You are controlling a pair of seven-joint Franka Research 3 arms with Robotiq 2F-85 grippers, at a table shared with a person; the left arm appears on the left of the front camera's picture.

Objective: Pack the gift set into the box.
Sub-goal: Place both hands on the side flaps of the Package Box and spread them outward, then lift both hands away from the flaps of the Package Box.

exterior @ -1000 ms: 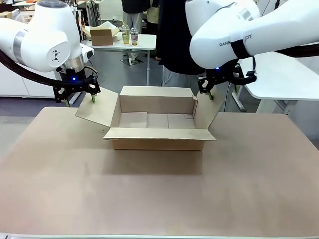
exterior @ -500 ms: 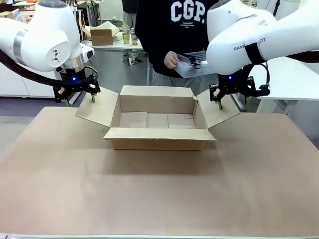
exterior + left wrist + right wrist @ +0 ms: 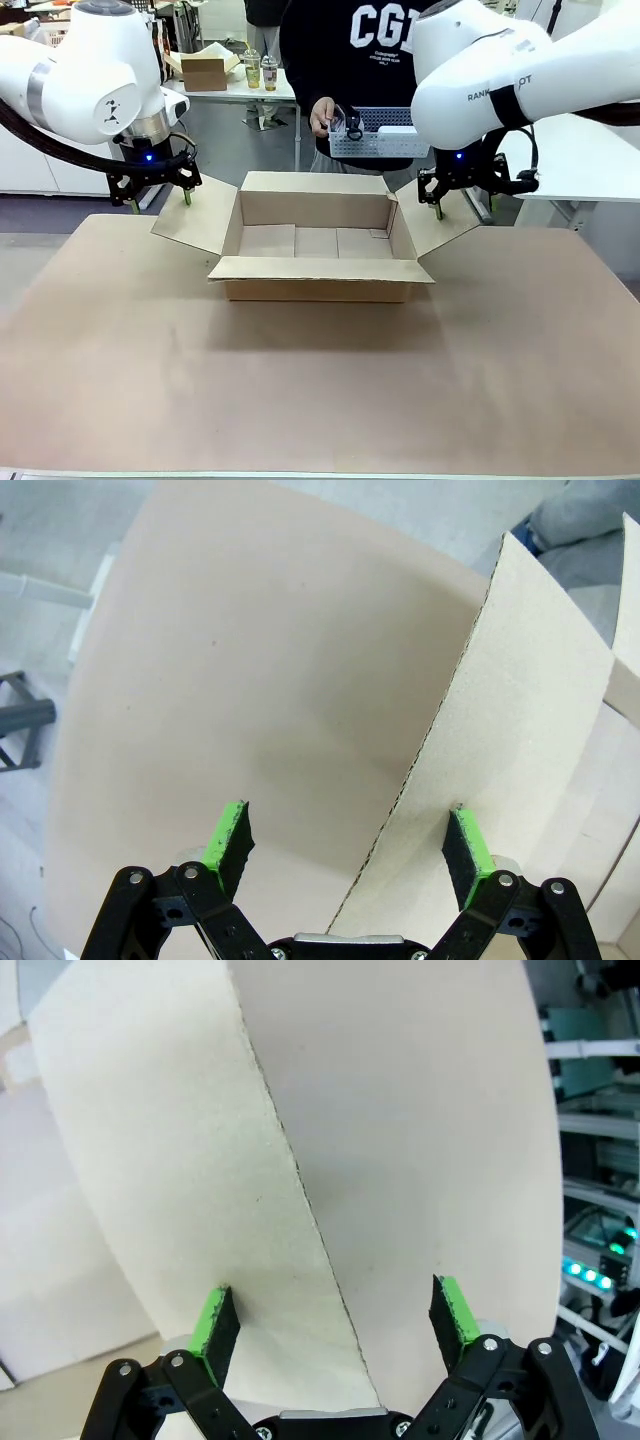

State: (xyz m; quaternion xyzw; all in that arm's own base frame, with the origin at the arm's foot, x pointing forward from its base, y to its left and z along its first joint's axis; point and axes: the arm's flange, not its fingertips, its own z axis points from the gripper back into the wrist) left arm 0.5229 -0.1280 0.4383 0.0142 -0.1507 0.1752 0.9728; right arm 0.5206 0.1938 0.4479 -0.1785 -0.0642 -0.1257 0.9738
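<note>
On the left, the left end effector [image 3: 158, 196] is where it was a second ago: spread wide, straddling the top edge of the carton's left flap [image 3: 192, 222] and pressing it outward. In its wrist view one green pad [image 3: 467, 844] lies against the flap's inner face while the other hangs clear over the desk [image 3: 300, 380], so the flap is braced, not pinched.

In the middle, the brown corrugated box [image 3: 318, 256] sits open on the desk with nothing in it, its near flap folded down toward the camera.

Behind the back wall is the real change. A second ago the person stood upright with nothing showing; now the person's hand [image 3: 322, 116] holds the gift set [image 3: 378, 132], a white perforated tray with black items and a white oblong piece, level above the box's rear edge, not yet inside.

On the right, the right end effector [image 3: 461, 191] has swung outward over the last second, taking the right flap [image 3: 446, 222] from steeply raised to splayed. It too is spread, with one pad [image 3: 217, 1322] on the flap's face.

With both side flaps held out, the opening looks clear; I judge the packing itself has not begun and the tray only needs lowering in.
</note>
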